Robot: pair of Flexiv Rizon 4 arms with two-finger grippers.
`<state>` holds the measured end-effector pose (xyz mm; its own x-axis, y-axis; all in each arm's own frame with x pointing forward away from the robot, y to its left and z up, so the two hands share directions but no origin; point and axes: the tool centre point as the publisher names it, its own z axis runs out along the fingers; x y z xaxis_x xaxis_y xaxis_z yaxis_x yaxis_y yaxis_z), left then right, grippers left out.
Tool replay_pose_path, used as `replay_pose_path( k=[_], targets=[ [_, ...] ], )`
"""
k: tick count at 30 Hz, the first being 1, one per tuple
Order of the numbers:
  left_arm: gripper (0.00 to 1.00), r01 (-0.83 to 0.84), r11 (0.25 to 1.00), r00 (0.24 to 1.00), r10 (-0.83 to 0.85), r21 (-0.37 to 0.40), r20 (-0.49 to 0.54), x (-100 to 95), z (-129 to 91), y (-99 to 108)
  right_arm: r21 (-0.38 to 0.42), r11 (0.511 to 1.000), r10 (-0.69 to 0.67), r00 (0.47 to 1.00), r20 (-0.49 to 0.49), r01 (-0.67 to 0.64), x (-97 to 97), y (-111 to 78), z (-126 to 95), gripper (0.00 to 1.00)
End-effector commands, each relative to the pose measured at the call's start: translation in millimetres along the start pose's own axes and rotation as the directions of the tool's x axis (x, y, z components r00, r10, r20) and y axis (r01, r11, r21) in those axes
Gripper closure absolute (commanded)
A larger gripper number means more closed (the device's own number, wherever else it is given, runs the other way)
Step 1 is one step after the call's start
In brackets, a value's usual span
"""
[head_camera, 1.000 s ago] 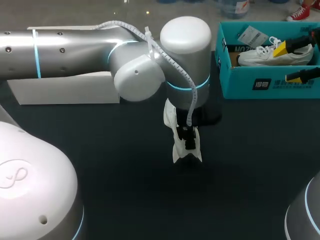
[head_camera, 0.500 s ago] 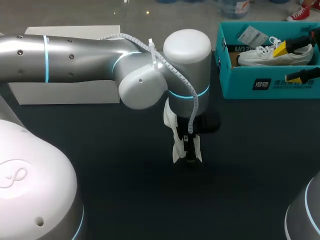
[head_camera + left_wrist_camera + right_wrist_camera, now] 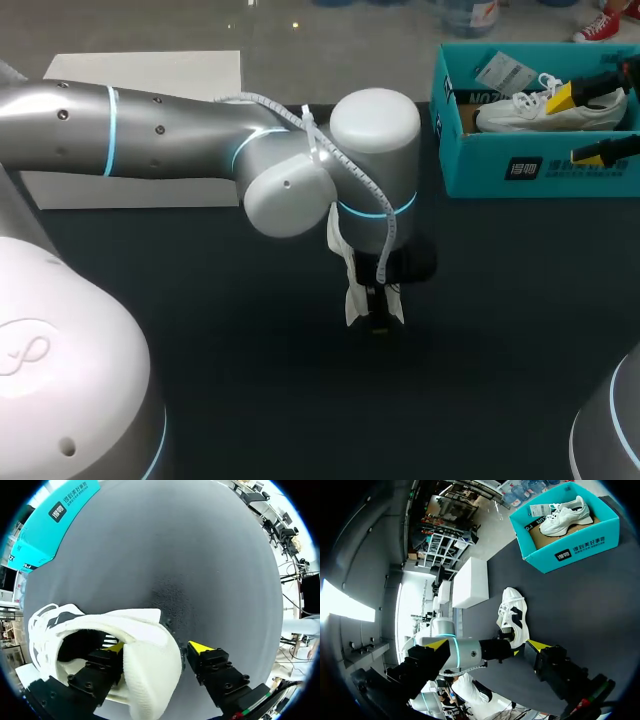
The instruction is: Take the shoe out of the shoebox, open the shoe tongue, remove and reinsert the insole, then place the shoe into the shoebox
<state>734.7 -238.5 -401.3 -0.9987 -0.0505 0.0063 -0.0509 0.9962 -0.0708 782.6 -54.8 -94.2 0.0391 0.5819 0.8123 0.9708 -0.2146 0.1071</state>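
Step in hand: shoe (image 3: 512,612) is out of the shoebox (image 3: 540,170) and sits sole-down on the table (image 3: 500,330), well apart from the box, toe toward it. Judged as the handover between take-out and tongue-opening. Tongue looks untouched, insole not yet out.

Left gripper (image 3: 157,649): at the heel, coming down from above. Fingers spread astride the heel wall, one inside the collar, the other outside behind the heel. A thin dark sliver shows between the outer finger and the heel, so it reads as straddling, not clamped. Confidence moderate.

Right gripper (image 3: 487,645): held far back near the shoebox, fingers wide apart w/ nothing between them.

Shoebox: at the table's far right corner. A second shoe (image 3: 530,108) lies inside it w/ a paper tag beside.

Next move calls for:
- Left fingers to close on the heel wall and hold the shoe steady against the table.
- Right arm to cross to the shoe and take the tongue near its upper edge. The laces lie close over it, so a shallow approach from the toe side seems best.
- Lift the tongue forward and up, enough to expose the insole.

Risk: w/o a firm heel hold the shoe is likely to slide or tip when the tongue is pulled.
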Motion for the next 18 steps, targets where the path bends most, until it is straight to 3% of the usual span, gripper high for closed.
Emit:
replay_pose_path(
  k=[1, 9, 18],
  targets=[
    [1.00, 0.003, 1.000, 1.000, -0.003, -0.012, -0.003, -1.2, -1.9, -2.6, -0.001, 1.000, 0.002, 1.000, 0.003, -0.002, 0.0, -0.3, 0.9, 0.00],
    [1.00, -0.010, 1.000, 1.000, 0.011, -0.022, 0.022, 7.7, -33.7, 1.0, -0.001, 1.000, 0.002, 1.000, 0.003, -0.002, 0.0, -0.3, 0.9, 0.00],
    [1.00, -0.042, 0.999, 0.999, 0.042, 0.018, -0.005, 7.5, -95.3, 2.2, -0.001, 1.000, 0.002, 1.000, 0.003, -0.002, 0.0, -0.3, 0.9, 0.00]
  ],
)
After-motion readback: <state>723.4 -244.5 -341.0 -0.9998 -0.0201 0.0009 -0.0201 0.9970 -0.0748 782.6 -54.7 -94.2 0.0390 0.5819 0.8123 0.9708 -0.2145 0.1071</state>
